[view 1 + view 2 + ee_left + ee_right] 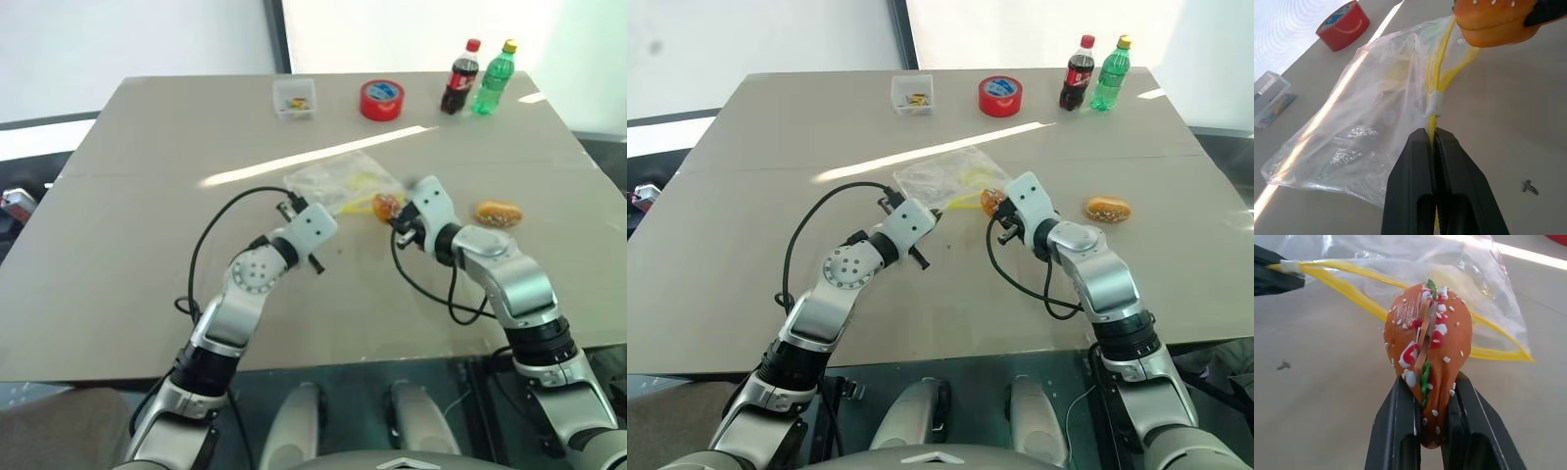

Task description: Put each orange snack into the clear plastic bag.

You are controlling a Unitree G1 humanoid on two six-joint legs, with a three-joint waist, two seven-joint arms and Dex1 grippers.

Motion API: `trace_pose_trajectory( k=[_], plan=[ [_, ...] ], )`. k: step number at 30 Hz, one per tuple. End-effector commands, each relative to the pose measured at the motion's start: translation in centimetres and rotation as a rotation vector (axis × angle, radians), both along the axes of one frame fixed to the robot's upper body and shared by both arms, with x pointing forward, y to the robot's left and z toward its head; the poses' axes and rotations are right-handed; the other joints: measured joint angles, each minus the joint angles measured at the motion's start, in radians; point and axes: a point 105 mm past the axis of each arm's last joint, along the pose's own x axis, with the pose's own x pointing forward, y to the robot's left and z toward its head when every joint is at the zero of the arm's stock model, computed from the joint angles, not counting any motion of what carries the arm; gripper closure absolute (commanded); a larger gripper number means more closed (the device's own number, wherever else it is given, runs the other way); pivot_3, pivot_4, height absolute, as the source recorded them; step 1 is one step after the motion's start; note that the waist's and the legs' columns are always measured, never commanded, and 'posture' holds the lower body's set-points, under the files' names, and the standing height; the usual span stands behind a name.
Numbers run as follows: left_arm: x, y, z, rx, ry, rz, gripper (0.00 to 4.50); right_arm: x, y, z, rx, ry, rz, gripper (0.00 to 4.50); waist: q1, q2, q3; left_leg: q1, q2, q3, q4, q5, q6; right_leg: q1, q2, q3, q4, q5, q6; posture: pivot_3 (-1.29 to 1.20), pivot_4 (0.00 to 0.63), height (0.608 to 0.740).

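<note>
The clear plastic bag (333, 182) lies crinkled on the table's middle, its yellow strip (1436, 78) pulled open into a loop. My left gripper (1432, 134) is shut on that yellow strip at the bag's near edge. My right gripper (1427, 396) is shut on one orange snack (1427, 347), a speckled bun with red, white and green filling, held just in front of the bag's open mouth. The same snack (386, 207) sits between both grippers in the head views. A second orange snack (498, 212) lies on the table to the right of my right arm.
At the table's far edge stand a small clear box (294, 97), a red tape roll (381, 99), a cola bottle (459, 78) and a green bottle (493, 78). A bright strip of glare (313, 157) crosses the tabletop behind the bag.
</note>
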Motion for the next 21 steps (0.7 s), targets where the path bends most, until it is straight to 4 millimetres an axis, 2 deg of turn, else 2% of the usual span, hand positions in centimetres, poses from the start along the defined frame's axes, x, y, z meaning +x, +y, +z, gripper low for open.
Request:
trace_pose_trajectory(
  k=[1, 8, 13, 17, 21],
  plan=[
    [-0.2, -0.5, 1.7, -0.039, -0.059, -0.014, 4.50, 0.4, 0.3, 1.5, 0.043, -0.049, -0.007, 4.16, 0.000, 0.000, 0.000, 0.000, 0.000, 0.000, 0.000, 0.000, 0.000, 0.000, 0.000, 0.000, 0.000, 0.000, 0.000, 0.00, 0.150, 0.740],
    [-0.6, -1.3, 1.3, -0.051, -0.041, -0.035, 4.50, 0.9, 0.9, 2.9, 0.323, 0.049, -0.067, 4.16, 0.000, 0.000, 0.000, 0.000, 0.000, -0.002, 0.000, 0.000, 0.000, 0.000, 0.000, 0.000, 0.000, 0.000, 0.000, 0.00, 0.150, 0.740],
    [-0.7, -1.3, 1.2, -0.054, -0.035, -0.033, 4.50, 0.6, 1.4, 3.9, 0.450, 0.107, -0.041, 4.16, 0.001, 0.000, 0.000, 0.000, 0.000, -0.002, 0.000, 0.000, 0.000, 0.000, 0.000, 0.000, 0.000, 0.000, 0.000, 0.00, 0.150, 0.740],
    [-0.8, -1.5, 1.6, -0.068, -0.052, -0.046, 4.50, 0.2, 1.7, 3.9, 0.501, 0.171, -0.015, 4.16, 0.000, 0.000, 0.000, 0.000, 0.000, -0.002, 0.000, 0.000, 0.000, 0.000, 0.000, 0.000, 0.000, 0.000, 0.000, 0.00, 0.150, 0.740],
    [-1.3, -2.5, 2.5, -0.103, -0.102, -0.116, 4.50, -0.3, 2.1, 3.4, 0.552, 0.262, 0.009, 4.16, 0.000, 0.000, 0.000, 0.000, 0.000, -0.002, 0.000, 0.000, 0.000, 0.000, 0.000, 0.000, 0.000, 0.000, 0.000, 0.00, 0.150, 0.740]
  ],
)
